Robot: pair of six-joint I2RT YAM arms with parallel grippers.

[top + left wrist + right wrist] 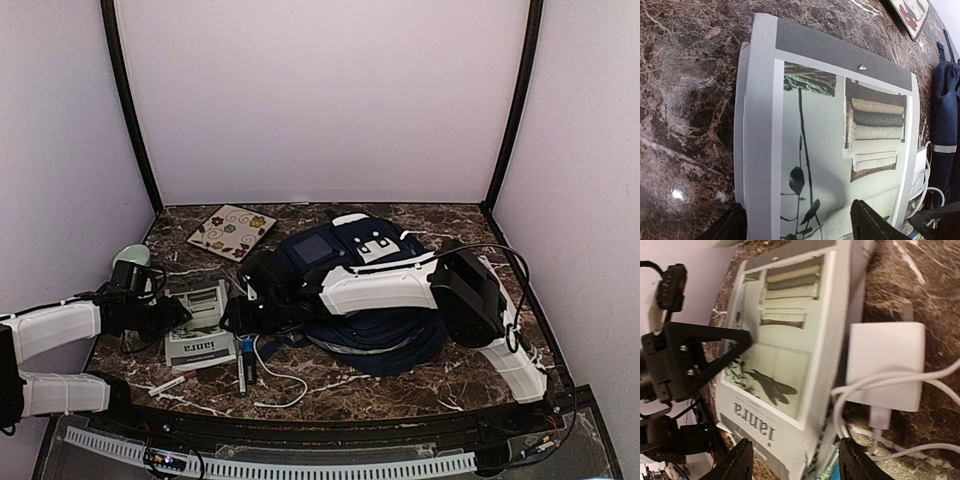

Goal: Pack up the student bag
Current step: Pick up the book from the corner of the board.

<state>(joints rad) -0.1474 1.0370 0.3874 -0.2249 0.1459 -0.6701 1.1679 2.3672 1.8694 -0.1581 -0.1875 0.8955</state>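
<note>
the left claw (795, 207) stands wide over the catalogue (820, 150); whether it grips, i cannot tell. the right claw (796, 445) hangs open above its edge. the student bag (395, 345) lies right on the desk (400, 390). i think the step is lifting the catalogue; next needs a firm grip.

1. Bag (390, 340): navy, white trim stripes.
2. Table (400, 392): dark brown marble — pale veins.
3. Book (200, 330): grey cover, pale photo, black lettering.
4. Card (232, 231): cream — flowers and swirls.
5. Charger (885, 365): plain white.
</note>
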